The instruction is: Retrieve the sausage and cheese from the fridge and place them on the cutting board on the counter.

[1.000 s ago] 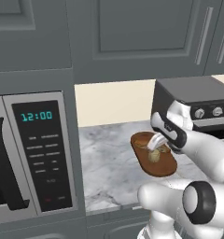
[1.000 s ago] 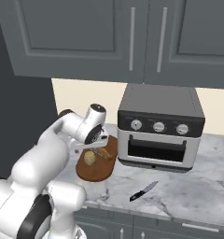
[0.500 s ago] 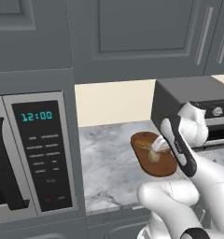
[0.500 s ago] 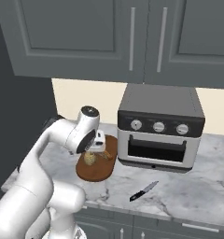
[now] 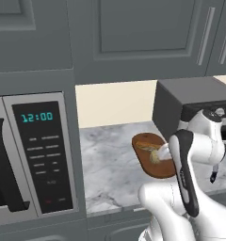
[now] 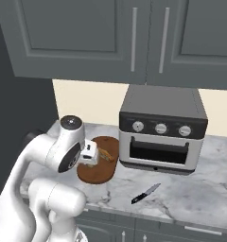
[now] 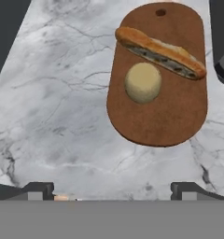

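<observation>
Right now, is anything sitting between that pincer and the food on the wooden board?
Nothing visible does. The open pincer hangs above bare counter, and the cheese and sausage lie uncovered on the cutting board.

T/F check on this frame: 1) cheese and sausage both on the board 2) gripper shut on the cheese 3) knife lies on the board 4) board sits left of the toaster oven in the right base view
1) True: the cheese and the sausage lie on the cutting board.
2) False: the gripper is open and holds nothing.
3) False: the knife lies on the counter, apart from the board.
4) True: the board is left of the toaster oven.
</observation>
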